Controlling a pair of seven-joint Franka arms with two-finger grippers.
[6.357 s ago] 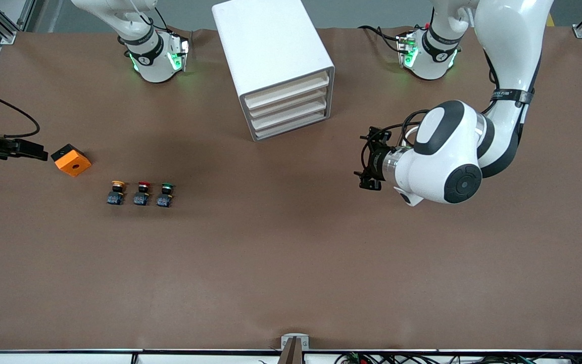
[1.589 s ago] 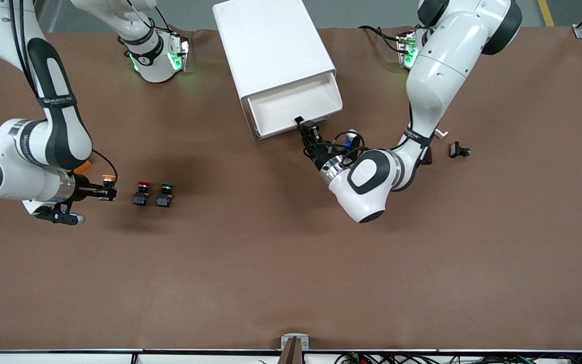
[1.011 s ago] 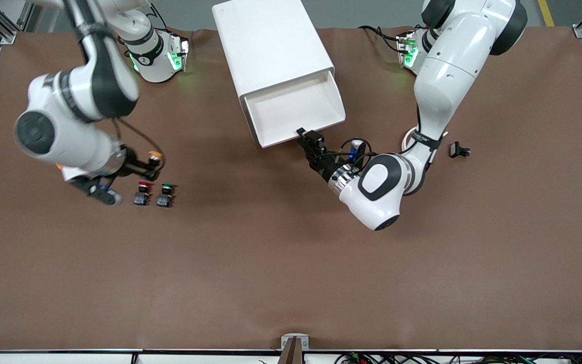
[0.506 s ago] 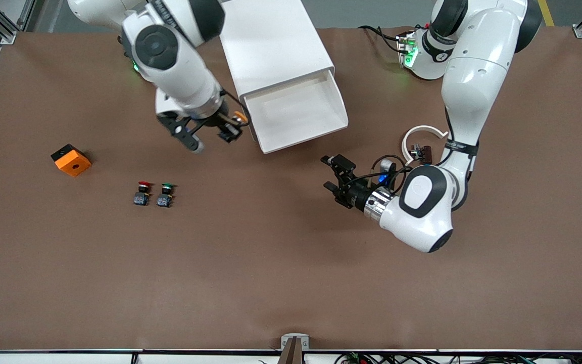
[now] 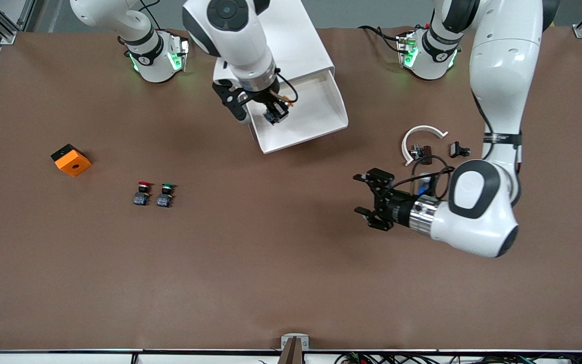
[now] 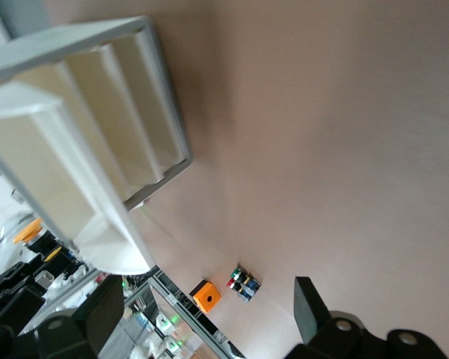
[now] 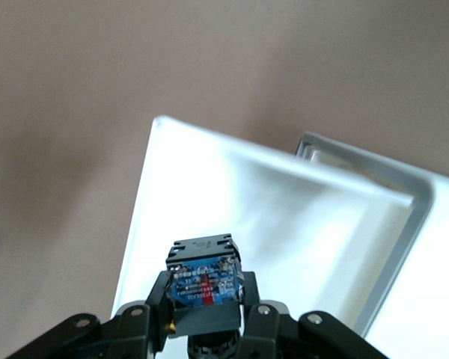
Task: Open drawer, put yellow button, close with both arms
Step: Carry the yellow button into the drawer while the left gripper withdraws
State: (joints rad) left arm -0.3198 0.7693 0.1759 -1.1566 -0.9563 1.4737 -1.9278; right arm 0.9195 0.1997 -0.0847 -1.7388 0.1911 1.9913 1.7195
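Observation:
The top drawer [image 5: 316,114] of the white cabinet [image 5: 303,43] stands pulled out. My right gripper [image 5: 277,110] hangs over the drawer, shut on the yellow button [image 5: 287,103]. In the right wrist view the button's blue base [image 7: 203,278] sits between the fingers [image 7: 248,293], with the white drawer floor [image 7: 284,217] just below it. My left gripper [image 5: 364,194] is open with nothing in it, over bare table toward the left arm's end. In its wrist view the open fingers [image 6: 307,307] frame the table, and the drawer [image 6: 67,194] juts out from the cabinet.
An orange box [image 5: 71,160] lies toward the right arm's end. A red-capped button [image 5: 142,193] and a green-capped button [image 5: 165,194] stand side by side beside it. A white ring piece [image 5: 422,132] and small black parts [image 5: 458,149] lie near the left arm.
My right arm has carried the yellow button from beside the red-capped button to over the open drawer. My left gripper has drawn away from the drawer, staying open.

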